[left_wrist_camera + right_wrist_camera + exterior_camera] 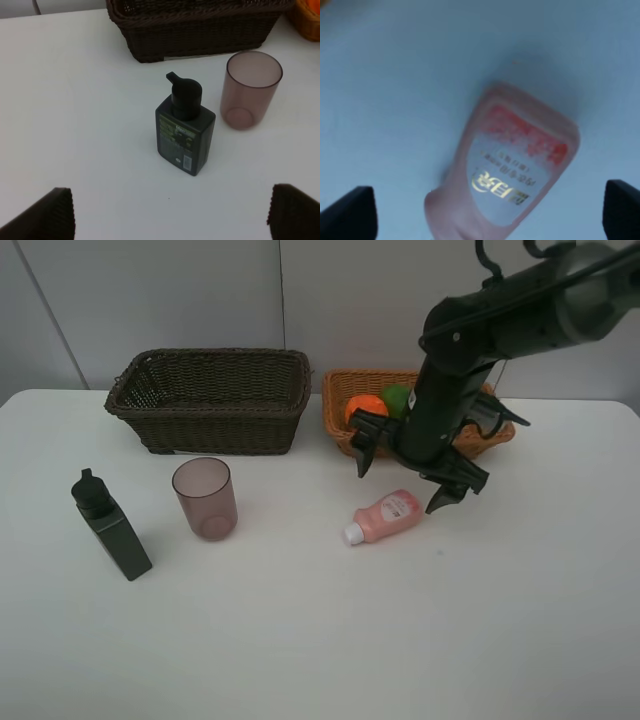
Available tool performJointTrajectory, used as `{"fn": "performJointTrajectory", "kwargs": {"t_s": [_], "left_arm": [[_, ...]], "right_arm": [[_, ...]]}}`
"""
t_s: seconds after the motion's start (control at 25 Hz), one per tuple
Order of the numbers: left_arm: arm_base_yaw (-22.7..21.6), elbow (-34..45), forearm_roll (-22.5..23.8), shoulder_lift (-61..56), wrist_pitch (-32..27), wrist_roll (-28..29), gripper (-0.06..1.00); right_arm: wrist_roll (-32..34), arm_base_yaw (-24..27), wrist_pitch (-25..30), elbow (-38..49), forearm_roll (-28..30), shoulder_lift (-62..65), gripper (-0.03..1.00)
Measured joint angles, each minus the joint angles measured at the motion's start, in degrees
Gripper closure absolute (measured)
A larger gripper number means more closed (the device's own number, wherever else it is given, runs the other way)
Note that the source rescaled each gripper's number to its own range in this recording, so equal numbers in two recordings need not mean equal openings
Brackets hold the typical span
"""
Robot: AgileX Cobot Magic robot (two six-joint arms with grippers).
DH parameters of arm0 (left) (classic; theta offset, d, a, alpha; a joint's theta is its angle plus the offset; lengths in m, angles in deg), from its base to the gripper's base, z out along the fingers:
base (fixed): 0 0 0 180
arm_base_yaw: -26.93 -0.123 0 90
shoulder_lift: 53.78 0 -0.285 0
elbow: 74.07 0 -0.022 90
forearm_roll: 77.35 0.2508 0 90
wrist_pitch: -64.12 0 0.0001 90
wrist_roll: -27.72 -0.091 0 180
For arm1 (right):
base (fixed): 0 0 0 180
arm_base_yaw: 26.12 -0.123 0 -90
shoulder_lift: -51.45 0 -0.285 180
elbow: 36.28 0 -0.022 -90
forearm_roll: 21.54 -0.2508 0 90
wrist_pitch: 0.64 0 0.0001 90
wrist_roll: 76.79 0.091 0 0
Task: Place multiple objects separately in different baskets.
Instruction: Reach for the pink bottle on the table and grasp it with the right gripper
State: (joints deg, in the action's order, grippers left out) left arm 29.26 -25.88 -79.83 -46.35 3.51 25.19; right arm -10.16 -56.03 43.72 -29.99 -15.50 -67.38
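Note:
My right gripper (405,475) is open and hangs just above the pink squeeze bottle (385,517), which lies on its side on the table. In the right wrist view the bottle (515,165) fills the space between the spread fingertips (350,210). The orange (365,407) and the green lime (397,398) lie in the light orange-tan basket (340,425). The peach-coloured fruit is hidden. The dark brown basket (210,405) looks empty. The dark green square bottle (184,127) and the mauve cup (249,90) stand in front of it. My left gripper (170,220) is open and empty, short of the green bottle.
The white table (300,640) ends at a pale wall behind the baskets. The green bottle (112,527) and the cup (205,498) stand at the left. My right arm (500,320) reaches in from the upper right and covers part of the tan basket.

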Motion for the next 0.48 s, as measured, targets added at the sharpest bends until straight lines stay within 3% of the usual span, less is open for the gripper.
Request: {"fn": "performJointTrajectory", "kwargs": {"t_s": [0.48], "left_arm": [[0.0, 0.0, 0.0, 0.0, 0.0, 0.0, -0.05]], "right_arm": [[3.48, 0.86, 1.85, -5.45, -1.58, -7.17, 0.01]]}}
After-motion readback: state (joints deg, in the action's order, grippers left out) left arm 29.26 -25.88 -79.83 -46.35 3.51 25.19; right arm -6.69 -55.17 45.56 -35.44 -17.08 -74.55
